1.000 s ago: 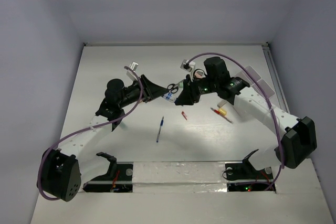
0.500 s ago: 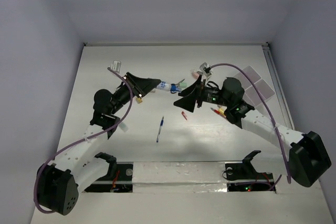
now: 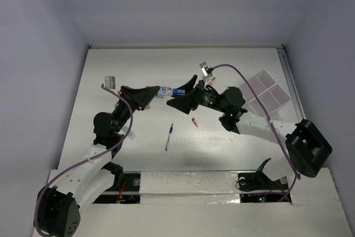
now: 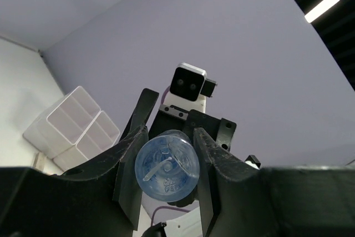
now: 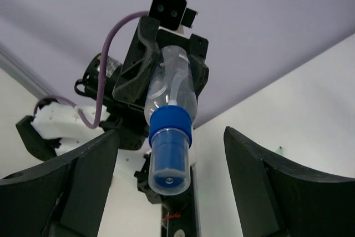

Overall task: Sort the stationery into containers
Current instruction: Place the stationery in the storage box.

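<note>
Lilac walls box in a white table [image 3: 111,70], and most of the change is above it rather than on it. Left of centre in the top view, the left fingers [image 3: 148,91] are clenched on the clear body of a small blue-capped bottle [image 3: 166,90], held lengthwise toward the other arm. A second ago this arm was bunched at mid-frame; it has since swung out toward the left. Just to the right, the right fingers [image 3: 188,83] have sprung apart. They were tight a second ago and now stand wide on either side of the cap without touching it. So the bottle looks to be in the left arm's keeping alone, a hand-over rather than a placement. It is well apart from the tray [image 3: 266,94] at the right of the frame. Lower in the frame, the pen [image 3: 168,136] and a red bit [image 3: 194,122] lie on the table unsorted, so much of the sorting seems to lie ahead.

The top view alone cannot settle either grip; the wrist views do. The left wrist view shows the bottle's round base pinched between both its fingers, with the tray at its lower left. The right wrist view shows open air between each of its fingers and the cap, and the bottle raised against the wall.
</note>
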`<control>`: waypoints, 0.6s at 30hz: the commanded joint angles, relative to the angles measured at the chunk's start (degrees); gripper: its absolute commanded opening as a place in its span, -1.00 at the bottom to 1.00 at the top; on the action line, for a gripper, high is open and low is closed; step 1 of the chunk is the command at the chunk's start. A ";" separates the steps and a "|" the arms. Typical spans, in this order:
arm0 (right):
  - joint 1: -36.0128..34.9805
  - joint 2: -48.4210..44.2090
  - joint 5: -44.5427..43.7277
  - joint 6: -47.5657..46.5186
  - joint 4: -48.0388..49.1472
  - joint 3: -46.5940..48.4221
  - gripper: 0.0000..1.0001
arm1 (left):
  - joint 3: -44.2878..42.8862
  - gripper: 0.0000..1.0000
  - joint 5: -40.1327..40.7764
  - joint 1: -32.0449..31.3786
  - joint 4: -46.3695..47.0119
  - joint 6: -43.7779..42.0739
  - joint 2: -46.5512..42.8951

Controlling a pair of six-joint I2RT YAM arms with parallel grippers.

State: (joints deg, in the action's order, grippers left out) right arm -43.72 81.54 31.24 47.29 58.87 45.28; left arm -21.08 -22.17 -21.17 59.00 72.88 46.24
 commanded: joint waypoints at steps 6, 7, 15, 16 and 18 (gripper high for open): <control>-2.59 1.60 -9.00 -1.41 7.48 4.12 0.60 | 1.13 -1.00 1.17 -0.19 5.60 0.33 -3.17; -3.12 1.69 -9.44 -1.41 7.66 4.20 0.60 | 1.48 -1.00 1.17 -0.19 5.68 0.50 -3.35; -4.26 3.19 -10.94 -1.94 7.32 6.23 0.10 | 2.36 -1.00 1.43 -0.19 6.12 1.12 -4.31; -4.87 3.28 -10.85 -2.02 7.05 6.40 0.03 | 2.53 -1.00 1.52 -0.19 6.12 1.12 -4.31; -4.88 3.45 -11.03 -2.02 6.52 6.58 -0.01 | 2.62 -1.00 1.78 -0.19 6.39 1.21 -4.49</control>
State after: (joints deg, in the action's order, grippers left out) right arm -47.70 84.90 21.76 46.28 62.17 48.99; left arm -18.37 -20.88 -21.26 59.92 73.47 43.11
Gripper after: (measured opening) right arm 0.500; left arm 0.319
